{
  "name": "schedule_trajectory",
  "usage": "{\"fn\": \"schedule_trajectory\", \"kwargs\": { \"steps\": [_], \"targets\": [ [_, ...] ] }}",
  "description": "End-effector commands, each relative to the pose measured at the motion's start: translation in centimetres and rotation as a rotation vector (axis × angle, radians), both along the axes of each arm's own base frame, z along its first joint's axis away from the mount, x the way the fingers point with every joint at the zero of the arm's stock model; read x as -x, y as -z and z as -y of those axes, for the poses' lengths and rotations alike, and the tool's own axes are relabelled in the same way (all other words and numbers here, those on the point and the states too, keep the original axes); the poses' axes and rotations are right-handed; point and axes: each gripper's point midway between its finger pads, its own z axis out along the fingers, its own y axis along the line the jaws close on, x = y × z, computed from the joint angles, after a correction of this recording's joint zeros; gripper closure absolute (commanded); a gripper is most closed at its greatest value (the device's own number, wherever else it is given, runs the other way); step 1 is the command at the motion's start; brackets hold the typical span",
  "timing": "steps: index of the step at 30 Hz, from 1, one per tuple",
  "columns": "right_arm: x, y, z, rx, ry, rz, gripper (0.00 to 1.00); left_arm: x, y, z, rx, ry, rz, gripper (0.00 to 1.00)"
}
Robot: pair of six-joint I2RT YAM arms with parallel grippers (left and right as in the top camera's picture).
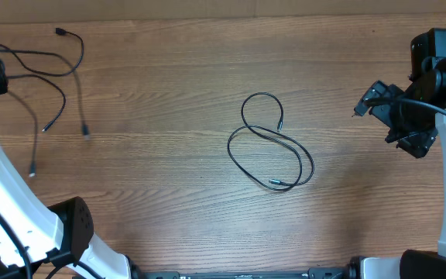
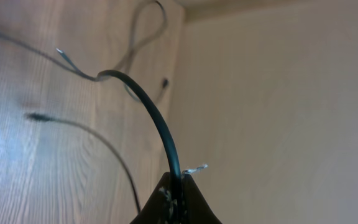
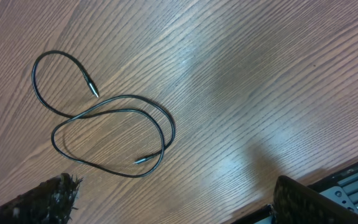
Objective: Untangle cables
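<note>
So one cable [image 1: 285, 139] lies by itself pretty much dead centre on the tabletop [image 1: 169, 232]. It's flat on the wood and folded into a loose figure-eight, with a smaller loop toward the far edge and a bigger one toward the near edge. Both of its plugs [image 1: 279, 125] are loose. One is tucked beside the small loop, the other sits at the near side of the big loop.

The other cables [image 1: 78, 62] are over by the far left corner. They're a loose bunch of thin black cords fanning out from the left edge, with two ends on the wood and two hanging in the air. One end lies near the far edge and the rest point toward the near edge. I can't tell exactly how many cords are in there or where they cross.

The left tool [image 2: 178, 193] is at that left edge, mostly cut off in the overhead view. Its wrist view shows it pinched tight on one cord [image 2: 162, 124] of that bunch. The cord arcs away from the fingertips and hangs above the wood where the others lie.

The right tool [image 1: 385, 118] is by the right edge, well apart from the centre cable, with its jaws spread wide and empty. Its camera looks down at the figure-eight on the wood.
</note>
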Motion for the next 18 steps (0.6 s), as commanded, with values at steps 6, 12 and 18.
{"fn": "schedule_trajectory", "kwargs": {
  "steps": [6, 12, 18],
  "targets": [
    [-0.2, -0.1, 0.3, 0.013, 0.009, 0.005, 0.0, -0.2, 4.2, -1.9, 0.214, -0.273, -0.01, 0.95],
    [-0.2, -0.1, 0.3, 0.013, 0.009, 0.005, 0.0, -2.8, 3.5, 0.7, 0.333, -0.133, 0.069, 0.96],
    [-0.2, -0.1, 0.3, 0.013, 0.009, 0.005, 0.0, -5.6, 1.7, 5.1, 0.493, 0.113, 0.166, 0.95]
  ]
}}
